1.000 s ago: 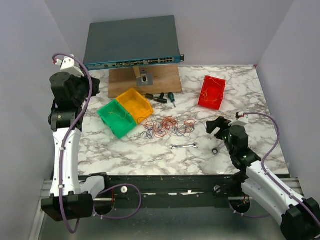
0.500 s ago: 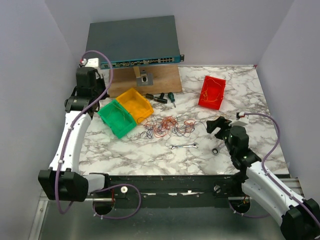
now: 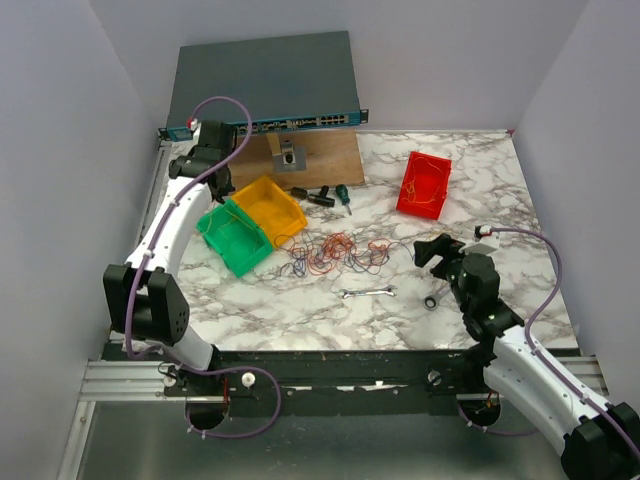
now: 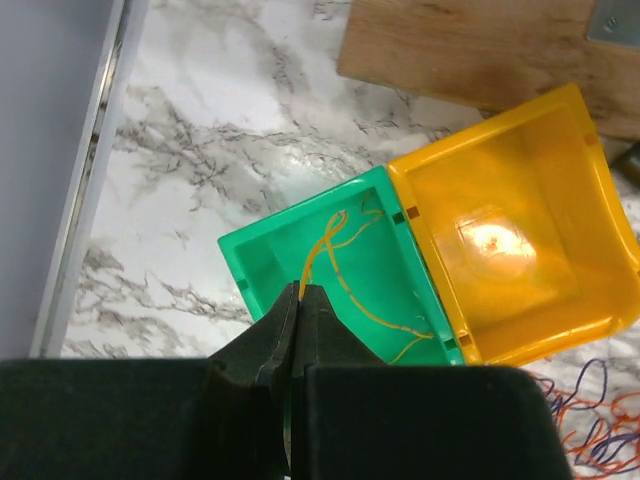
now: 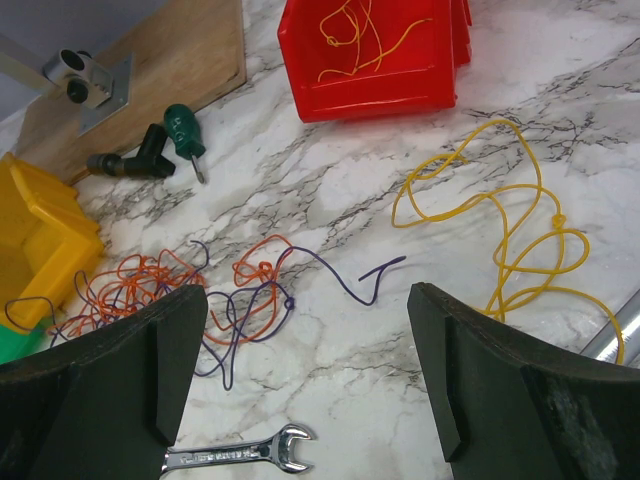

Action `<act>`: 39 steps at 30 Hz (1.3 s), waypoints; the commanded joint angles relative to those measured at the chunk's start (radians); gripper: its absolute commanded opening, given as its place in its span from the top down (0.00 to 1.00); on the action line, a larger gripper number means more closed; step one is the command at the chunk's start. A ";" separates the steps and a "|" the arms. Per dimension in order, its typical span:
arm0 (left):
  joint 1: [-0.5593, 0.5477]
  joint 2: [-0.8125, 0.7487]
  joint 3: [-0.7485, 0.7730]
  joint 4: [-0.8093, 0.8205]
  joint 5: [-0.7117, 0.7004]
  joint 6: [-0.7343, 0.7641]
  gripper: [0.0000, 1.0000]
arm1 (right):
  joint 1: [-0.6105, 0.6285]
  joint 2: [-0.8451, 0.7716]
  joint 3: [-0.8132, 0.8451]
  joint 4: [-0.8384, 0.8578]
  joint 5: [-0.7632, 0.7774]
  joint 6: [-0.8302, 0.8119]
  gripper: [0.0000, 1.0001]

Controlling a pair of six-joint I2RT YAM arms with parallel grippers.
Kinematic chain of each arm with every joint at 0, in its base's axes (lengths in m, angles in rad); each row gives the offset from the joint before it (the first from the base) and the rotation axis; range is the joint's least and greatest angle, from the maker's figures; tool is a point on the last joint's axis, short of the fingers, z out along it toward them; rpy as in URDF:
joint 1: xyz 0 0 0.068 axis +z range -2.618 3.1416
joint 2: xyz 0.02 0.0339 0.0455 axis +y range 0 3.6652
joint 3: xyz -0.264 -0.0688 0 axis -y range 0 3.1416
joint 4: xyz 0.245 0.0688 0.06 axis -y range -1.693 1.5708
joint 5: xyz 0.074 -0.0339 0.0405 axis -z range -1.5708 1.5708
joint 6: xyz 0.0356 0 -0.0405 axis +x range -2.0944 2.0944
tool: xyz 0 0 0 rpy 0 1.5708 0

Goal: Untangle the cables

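Observation:
A tangle of orange, red and dark purple cables (image 3: 335,252) lies mid-table; it also shows in the right wrist view (image 5: 190,285). A loose yellow cable (image 5: 500,215) lies to its right. My left gripper (image 4: 301,292) is shut on a thin yellow cable (image 4: 318,245) that hangs into the green bin (image 4: 290,250), where more yellow strands lie. In the top view the left gripper (image 3: 212,185) sits above the green bin (image 3: 232,236). My right gripper (image 5: 308,300) is wide open and empty above the table, just right of the tangle (image 3: 432,250).
A yellow bin (image 3: 268,208) adjoins the green one. A red bin (image 3: 424,184) holds yellow strands. A wrench (image 3: 368,292) lies in front of the tangle, and screwdrivers (image 3: 325,196) behind it. A wooden board (image 3: 300,160) and a network switch (image 3: 262,85) stand at the back.
My left arm has come down and slightly inward, and its gripper is now over the green bin. The right arm has not moved.

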 commanded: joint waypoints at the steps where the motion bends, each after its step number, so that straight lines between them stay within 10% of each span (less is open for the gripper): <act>1: 0.002 0.018 0.083 -0.168 -0.174 -0.274 1.00 | -0.001 -0.011 -0.017 0.003 0.011 0.005 0.11; 9: -0.015 0.317 0.392 -0.621 -0.139 -0.660 1.00 | 0.000 -0.010 -0.020 0.004 0.011 0.006 0.11; 31: -0.003 -0.052 -0.137 0.081 -0.104 -0.897 1.00 | -0.001 0.018 -0.029 0.037 -0.020 0.003 0.11; 39: 0.029 -0.047 -0.004 -0.100 -0.121 -0.951 1.00 | -0.001 0.035 -0.032 0.060 -0.042 -0.006 0.12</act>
